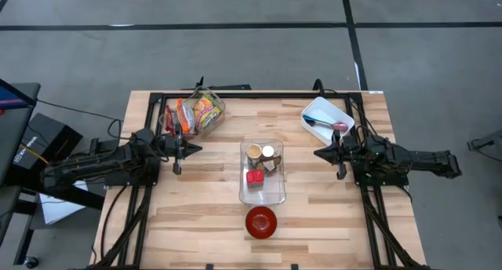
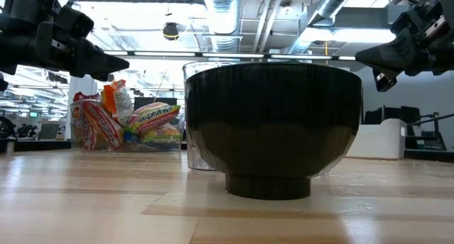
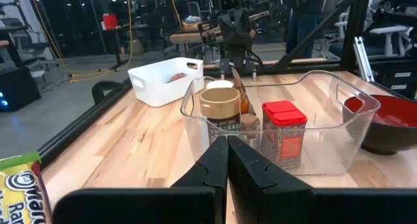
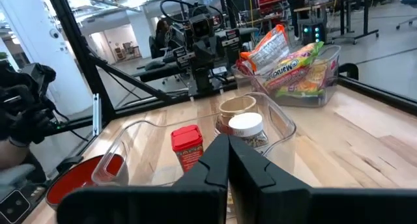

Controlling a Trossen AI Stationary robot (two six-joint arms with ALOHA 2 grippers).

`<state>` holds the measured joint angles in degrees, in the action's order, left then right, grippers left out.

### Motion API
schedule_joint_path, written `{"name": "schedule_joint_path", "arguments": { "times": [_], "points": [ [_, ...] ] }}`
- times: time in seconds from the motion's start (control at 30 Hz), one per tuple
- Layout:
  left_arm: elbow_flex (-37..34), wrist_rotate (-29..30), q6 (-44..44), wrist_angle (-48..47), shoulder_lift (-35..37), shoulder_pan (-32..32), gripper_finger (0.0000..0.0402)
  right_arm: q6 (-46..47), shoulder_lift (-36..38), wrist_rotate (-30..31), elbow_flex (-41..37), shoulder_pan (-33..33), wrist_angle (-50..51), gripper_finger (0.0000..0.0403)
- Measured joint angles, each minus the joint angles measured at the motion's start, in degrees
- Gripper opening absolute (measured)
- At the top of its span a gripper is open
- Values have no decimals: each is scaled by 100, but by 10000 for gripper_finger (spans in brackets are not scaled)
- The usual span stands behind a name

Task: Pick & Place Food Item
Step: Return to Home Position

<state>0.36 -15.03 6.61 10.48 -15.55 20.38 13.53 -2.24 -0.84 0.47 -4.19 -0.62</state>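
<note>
A clear plastic bin (image 1: 262, 173) at the table's middle holds several jars and a red-lidded container (image 3: 283, 129). A red bowl (image 1: 261, 221) sits on the table near its front edge; it fills the low view (image 2: 273, 127). A clear tub of ramen packets (image 1: 196, 113) stands at the far left. My left gripper (image 1: 194, 149) is shut and empty, left of the bin, above the table. My right gripper (image 1: 318, 154) is shut and empty, right of the bin.
A white tray (image 1: 327, 117) with a pinkish item and a dark utensil stands at the far right. Black frame rails run along the table's far, left and right sides. Bare wood lies between each gripper and the bin.
</note>
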Motion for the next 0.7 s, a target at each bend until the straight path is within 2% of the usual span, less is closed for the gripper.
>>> {"name": "schedule_joint_path", "arguments": {
  "times": [0.7],
  "points": [
    [0,-1,-106,2,-70,0,2,3,0,0,0,0,4,0]
  ]
}}
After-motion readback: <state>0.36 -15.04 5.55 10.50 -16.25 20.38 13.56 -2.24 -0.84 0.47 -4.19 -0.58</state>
